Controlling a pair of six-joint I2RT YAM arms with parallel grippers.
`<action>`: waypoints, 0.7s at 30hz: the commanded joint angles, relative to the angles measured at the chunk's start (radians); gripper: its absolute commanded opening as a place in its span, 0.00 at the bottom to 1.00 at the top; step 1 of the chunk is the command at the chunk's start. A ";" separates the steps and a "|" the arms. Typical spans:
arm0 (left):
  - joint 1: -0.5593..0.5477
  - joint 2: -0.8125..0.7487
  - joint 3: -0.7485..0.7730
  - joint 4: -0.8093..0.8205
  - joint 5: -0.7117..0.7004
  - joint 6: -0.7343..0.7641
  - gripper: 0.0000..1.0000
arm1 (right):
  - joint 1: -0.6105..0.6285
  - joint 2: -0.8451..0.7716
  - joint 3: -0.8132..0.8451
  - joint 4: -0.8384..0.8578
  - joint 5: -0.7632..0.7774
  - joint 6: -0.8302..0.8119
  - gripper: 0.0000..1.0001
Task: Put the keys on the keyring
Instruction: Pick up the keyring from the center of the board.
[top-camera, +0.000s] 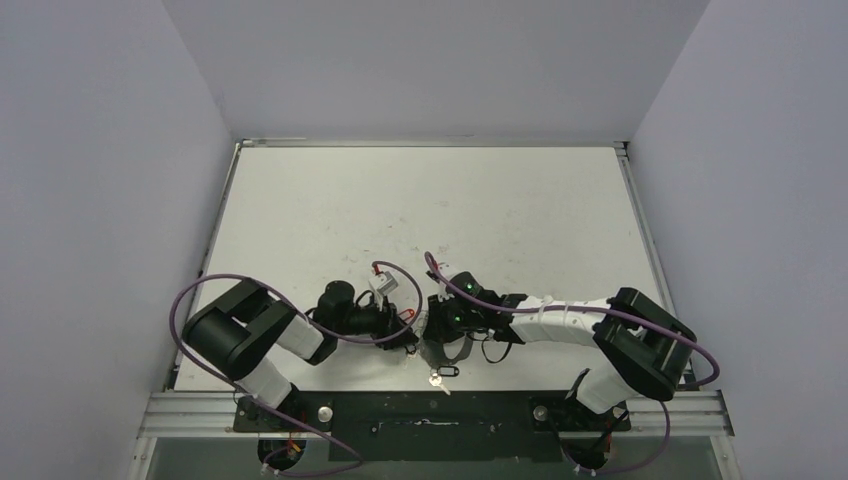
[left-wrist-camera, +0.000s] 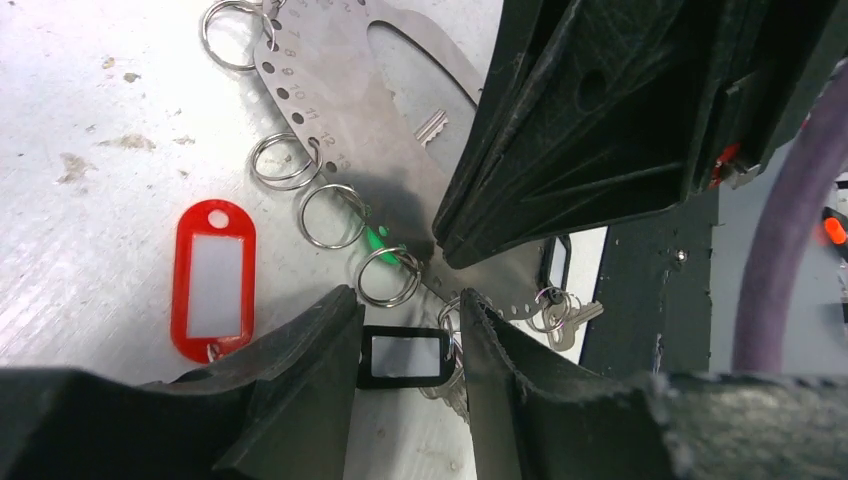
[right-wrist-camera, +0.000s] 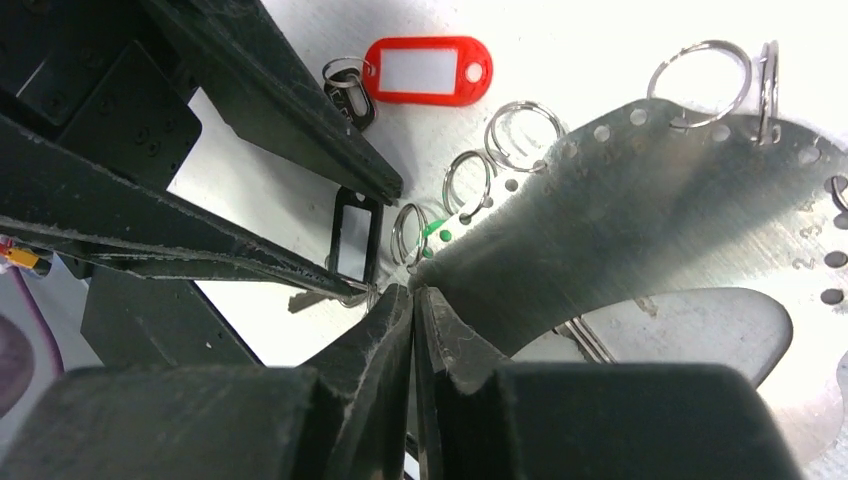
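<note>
The keyring is a flat grey metal loop with holes along its edge and split rings hanging from it. My right gripper is shut on its edge. A red tag lies on the table to the left; its key is hidden under my left finger. A bit of green tag shows in a ring at the plate's edge. My left gripper stands open around a black tag with a key under it. In the top view the two grippers meet near the table's front edge.
Another silver key on small rings with a second black tag hangs at the plate's near side, by the table's front edge. My right gripper's fingers fill the upper right of the left wrist view.
</note>
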 joint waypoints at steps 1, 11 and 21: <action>0.006 0.092 0.030 0.198 0.079 -0.129 0.39 | -0.002 -0.045 -0.011 -0.002 0.008 -0.021 0.06; 0.024 0.207 -0.015 0.358 -0.004 -0.200 0.40 | 0.006 0.008 -0.006 -0.016 0.032 -0.041 0.00; 0.026 0.105 -0.014 0.193 -0.067 -0.133 0.42 | 0.018 0.086 0.016 -0.056 0.074 -0.043 0.00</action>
